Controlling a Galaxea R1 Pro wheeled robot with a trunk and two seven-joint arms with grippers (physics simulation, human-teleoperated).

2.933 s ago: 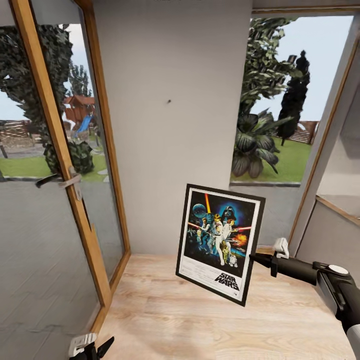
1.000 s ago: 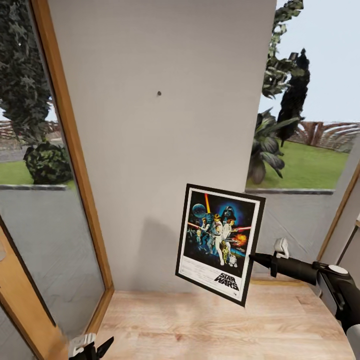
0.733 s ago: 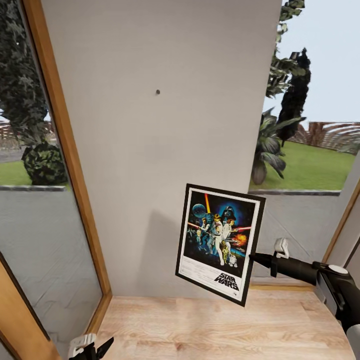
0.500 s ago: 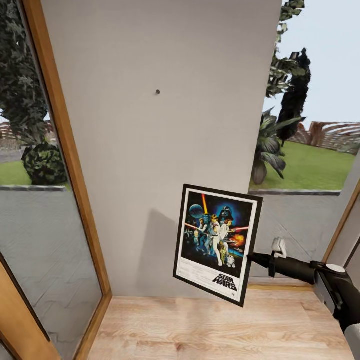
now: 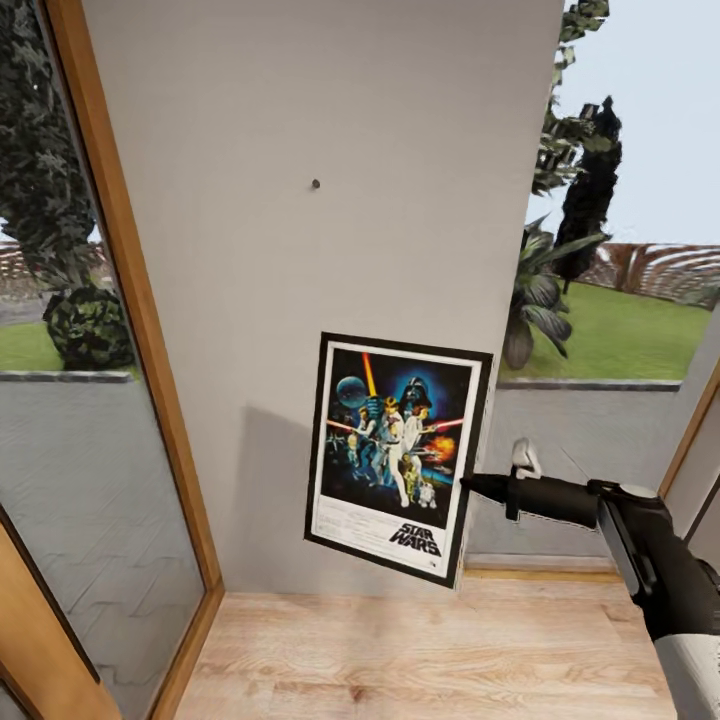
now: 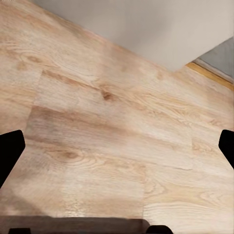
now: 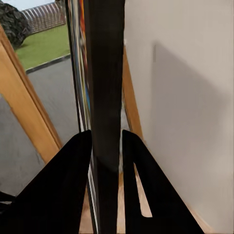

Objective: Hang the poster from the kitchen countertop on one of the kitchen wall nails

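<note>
The Star Wars poster point(image 5: 397, 456) hangs in the air, upright and slightly tilted, in front of the pale-grey wall point(image 5: 330, 100). My right gripper point(image 5: 468, 486) is shut on its right edge, the arm reaching in from the right. In the right wrist view the poster's black frame point(image 7: 105, 97) stands edge-on, clamped between my two dark fingers point(image 7: 73, 185). A wall nail point(image 5: 315, 184), a dark speck, sits well above the poster and a little to its left. In the left wrist view my left gripper point(image 6: 117, 146) is open over the wooden floor point(image 6: 117, 126), its fingertips far apart.
A wood-framed glass door point(image 5: 120, 330) stands to the left of the wall panel. A window point(image 5: 620, 250) with garden plants lies to the right, with another wooden frame point(image 5: 690, 430) at the far right. Light wooden floor point(image 5: 400, 650) lies below.
My right arm has carried the poster left, up and closer to the wall. Earlier the camera closed in on the wall, and the left gripper dropped out of the head view.
</note>
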